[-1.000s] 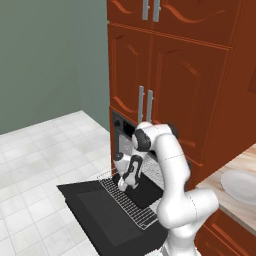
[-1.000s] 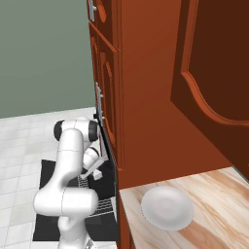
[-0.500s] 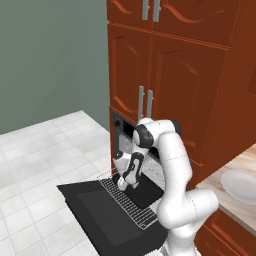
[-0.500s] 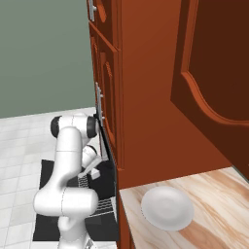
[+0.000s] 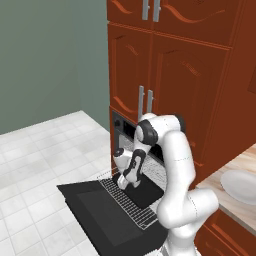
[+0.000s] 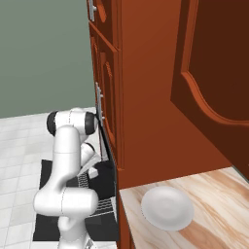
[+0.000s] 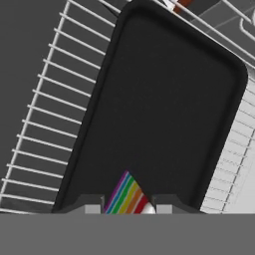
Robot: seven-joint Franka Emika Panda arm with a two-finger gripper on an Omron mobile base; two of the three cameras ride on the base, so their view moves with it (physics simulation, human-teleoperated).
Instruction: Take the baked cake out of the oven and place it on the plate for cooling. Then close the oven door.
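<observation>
In the hand view, the baked cake (image 7: 128, 193) is a small wedge with coloured stripes, sitting between my two fingertips, and my gripper (image 7: 128, 206) is shut on it. Just beyond lies a flat black tray (image 7: 164, 109) on the wire rack (image 7: 45, 99). From the left base view, my gripper (image 5: 125, 180) hangs low over that tray (image 5: 148, 194) on the pulled-out rack, in front of the oven (image 5: 125, 129). The oven door (image 5: 102, 212) lies open and flat. A white plate (image 6: 168, 208) rests on the wooden counter to the right.
Red-brown cabinets (image 5: 165, 75) with silver handles rise above and around the oven. A closed cabinet hangs over the counter (image 6: 214, 219). Tiled floor (image 5: 45, 145) spreads to the left of the open door.
My arm's upper joints have shifted slightly left. The hand stays over the tray, still shut on the cake.
</observation>
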